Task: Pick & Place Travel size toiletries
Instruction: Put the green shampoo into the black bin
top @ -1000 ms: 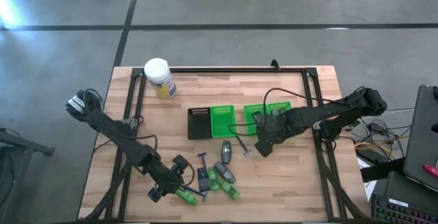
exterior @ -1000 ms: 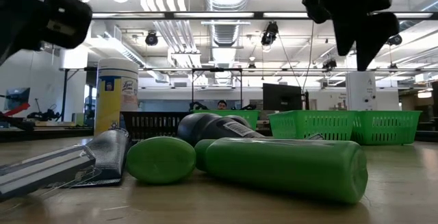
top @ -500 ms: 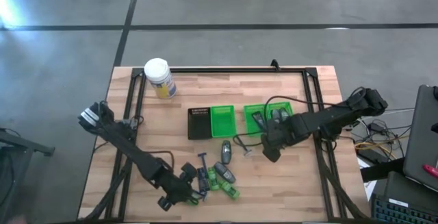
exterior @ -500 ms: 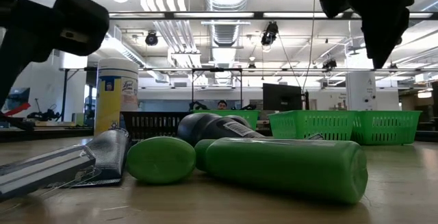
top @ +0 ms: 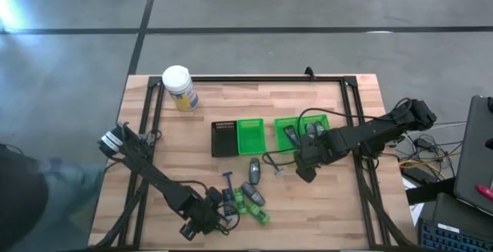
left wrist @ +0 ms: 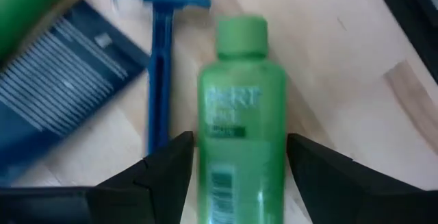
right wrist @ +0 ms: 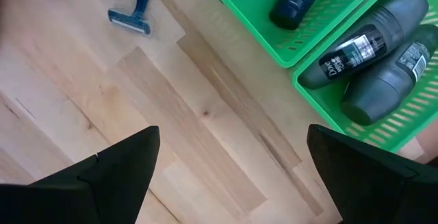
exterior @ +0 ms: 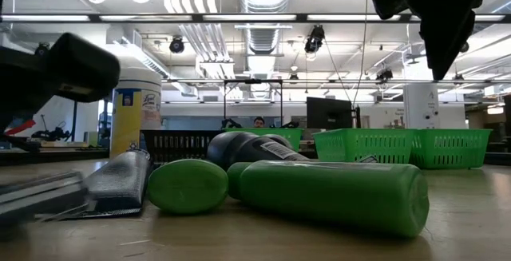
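The left gripper (left wrist: 236,162) straddles a green bottle (left wrist: 241,114) with fingers apart, not yet clamped, beside a blue razor (left wrist: 159,66). The right gripper (top: 305,169), spread and empty, hovers near the green baskets (right wrist: 315,42). Several dark deodorants (right wrist: 363,42) lie binned; a cluster near the table's front edge remains.

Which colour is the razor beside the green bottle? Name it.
Blue: the razor beside the green bottle, clearest in the left wrist view.

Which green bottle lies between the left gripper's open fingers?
The green Pert bottle beside the blue razor, at the left gripper. The other green bottles lie farther right, outside its fingers.
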